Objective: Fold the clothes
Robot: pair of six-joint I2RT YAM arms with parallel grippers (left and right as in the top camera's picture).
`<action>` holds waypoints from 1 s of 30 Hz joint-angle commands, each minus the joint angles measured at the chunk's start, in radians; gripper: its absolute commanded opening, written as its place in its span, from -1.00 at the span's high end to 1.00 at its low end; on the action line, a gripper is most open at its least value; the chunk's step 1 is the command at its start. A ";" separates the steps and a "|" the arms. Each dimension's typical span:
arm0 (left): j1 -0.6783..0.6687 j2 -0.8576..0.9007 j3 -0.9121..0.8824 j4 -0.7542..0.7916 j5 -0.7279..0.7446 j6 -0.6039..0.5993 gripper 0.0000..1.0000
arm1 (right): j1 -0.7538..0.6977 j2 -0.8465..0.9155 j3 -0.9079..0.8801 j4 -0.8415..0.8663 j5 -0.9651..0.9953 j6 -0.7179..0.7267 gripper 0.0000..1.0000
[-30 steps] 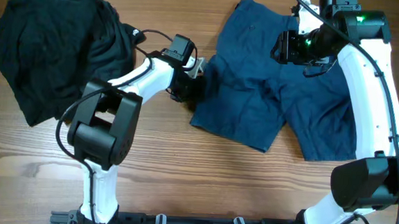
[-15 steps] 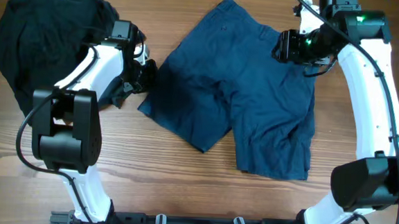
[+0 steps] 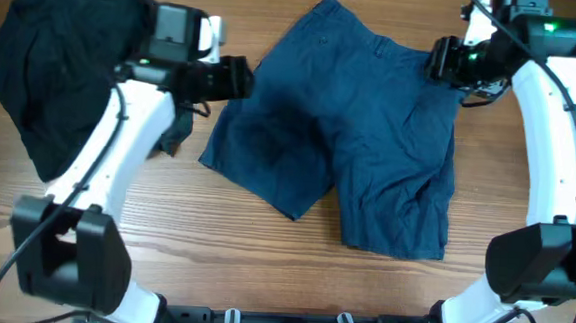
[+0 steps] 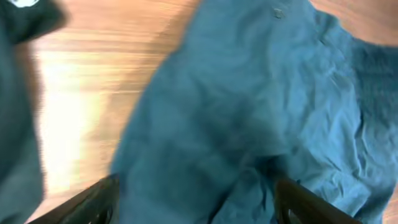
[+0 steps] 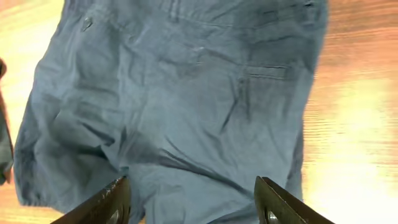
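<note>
Navy shorts (image 3: 350, 135) lie spread flat, seemingly ready for folding. Left gripper (image 3: 241, 79) at their ten o'clock, right gripper (image 3: 442, 63) at two o'clock, both open and empty.

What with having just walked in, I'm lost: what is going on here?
Two robot arms are working on blue shorts, spread wrinkled on the table. The left gripper hangs open at the shorts' left edge, the right gripper open by the waistband's right end. Neither holds anything. No fold shows yet. A black heap lies at the far left.
</note>
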 commanded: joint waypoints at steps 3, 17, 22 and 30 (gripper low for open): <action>-0.119 0.103 -0.003 0.113 -0.095 0.029 -0.57 | -0.042 -0.018 0.008 0.000 -0.058 0.017 -0.29; -0.119 0.108 -0.003 0.140 -0.095 0.028 -0.68 | -0.053 -0.006 0.008 0.024 0.039 0.057 -0.31; -0.116 0.108 -0.003 0.161 -0.096 0.028 -0.72 | -0.112 0.070 0.008 0.089 0.031 0.023 -0.35; -0.116 0.109 -0.003 0.139 -0.098 0.028 -0.70 | -0.143 0.307 0.008 0.312 0.003 -0.032 -0.29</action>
